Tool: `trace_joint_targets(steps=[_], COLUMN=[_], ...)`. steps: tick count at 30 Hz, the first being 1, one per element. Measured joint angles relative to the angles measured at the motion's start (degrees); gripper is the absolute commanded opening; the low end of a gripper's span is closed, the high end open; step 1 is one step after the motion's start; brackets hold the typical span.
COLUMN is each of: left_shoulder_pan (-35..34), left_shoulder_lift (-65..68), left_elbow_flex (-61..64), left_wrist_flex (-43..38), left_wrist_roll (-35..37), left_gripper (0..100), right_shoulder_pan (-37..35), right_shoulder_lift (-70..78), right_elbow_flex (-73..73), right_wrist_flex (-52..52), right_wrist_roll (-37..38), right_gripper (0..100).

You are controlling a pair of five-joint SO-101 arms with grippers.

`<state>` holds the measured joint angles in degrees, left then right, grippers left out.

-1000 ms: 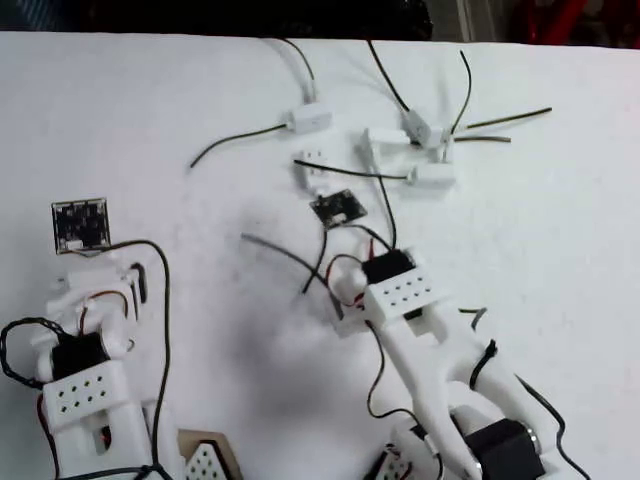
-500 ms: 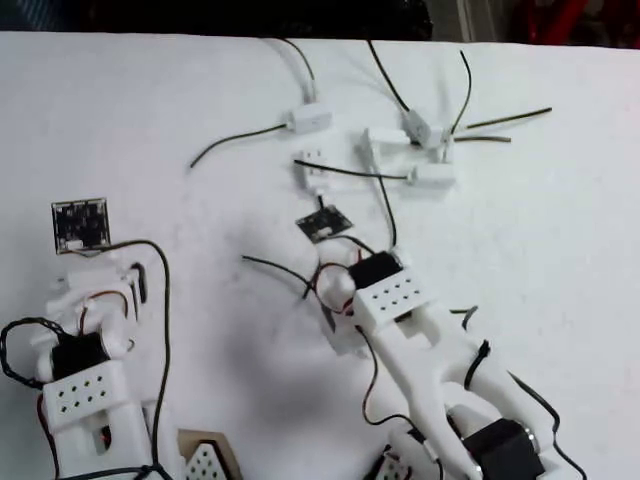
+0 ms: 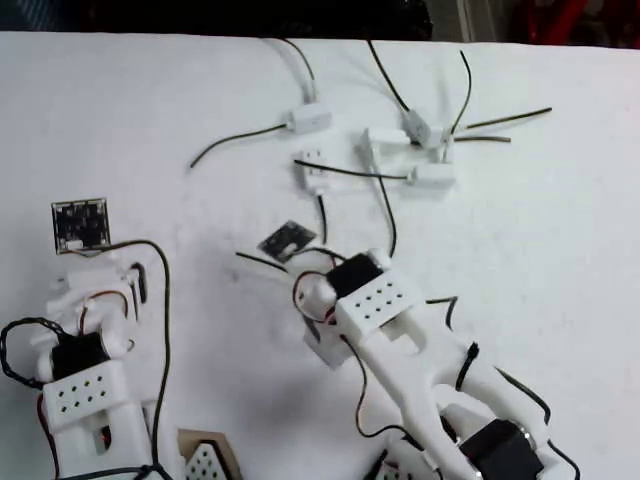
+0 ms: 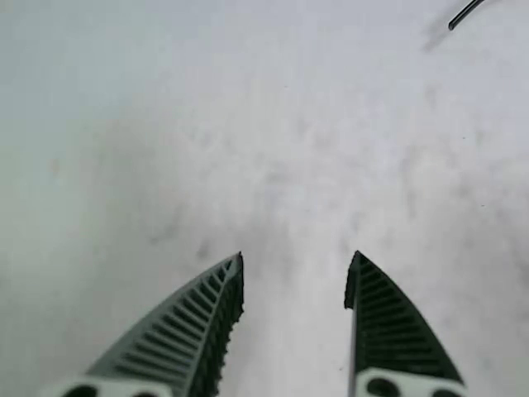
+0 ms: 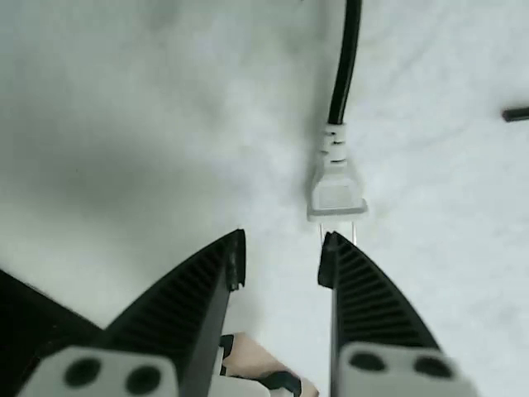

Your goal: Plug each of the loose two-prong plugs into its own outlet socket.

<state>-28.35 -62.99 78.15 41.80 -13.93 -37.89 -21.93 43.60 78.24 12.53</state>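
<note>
Jaws of the right arm [image 3: 368,302] stand apart with nothing between them, low over the tabletop [image 3: 150,110]. In the right wrist view a white two-prong plug [image 5: 336,186] lies flat just beside one jaw tip, outside the gap. Its prongs point back toward the jaws and its black cord [image 5: 347,66] runs away from them. The left arm [image 3: 85,385] has its jaws apart too, over bare tabletop, with one cord end [image 4: 467,11] well off.

The plug looks light, with a hard plastic body and thin prongs that would probably bend under a sideways knock. Its cord seems stiff enough to tug or twist the plug once lifted. The best hold is likely across the flat sides of the body, behind the prongs and ahead of the ribbed collar, so the prongs stay free. The white socket block [image 3: 314,171] waits farther up the tabletop, among other white blocks [image 3: 432,178] and loose cords.

Over the last second the right arm has drawn back toward the near edge and swung toward the left arm's side. Its dark patterned card [image 3: 288,240] sat just below the socket block and is now well clear of it. The left arm and the far blocks have not moved.
</note>
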Motion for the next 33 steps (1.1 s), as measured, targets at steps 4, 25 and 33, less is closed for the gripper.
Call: trace_joint_targets(steps=[4, 25, 33], left_shoulder_pan=[0.0, 0.0, 0.0], left_shoulder_lift=[0.0, 0.0, 0.0], left_elbow_flex=[0.0, 0.0, 0.0], left_wrist_flex=[0.0, 0.0, 0.0], left_wrist_roll=[0.0, 0.0, 0.0], left_gripper=[21, 21, 21], right_shoulder_pan=[0.0, 5.7, 4.5], right_shoulder_lift=[0.0, -0.1, -0.1], right_elbow_flex=[5.0, 11.0, 8.4], right_wrist_flex=[-5.8, -13.1, -10.8], right_wrist_roll=[3.0, 10.8, 10.7], right_gripper=[13.1, 17.6, 17.6])
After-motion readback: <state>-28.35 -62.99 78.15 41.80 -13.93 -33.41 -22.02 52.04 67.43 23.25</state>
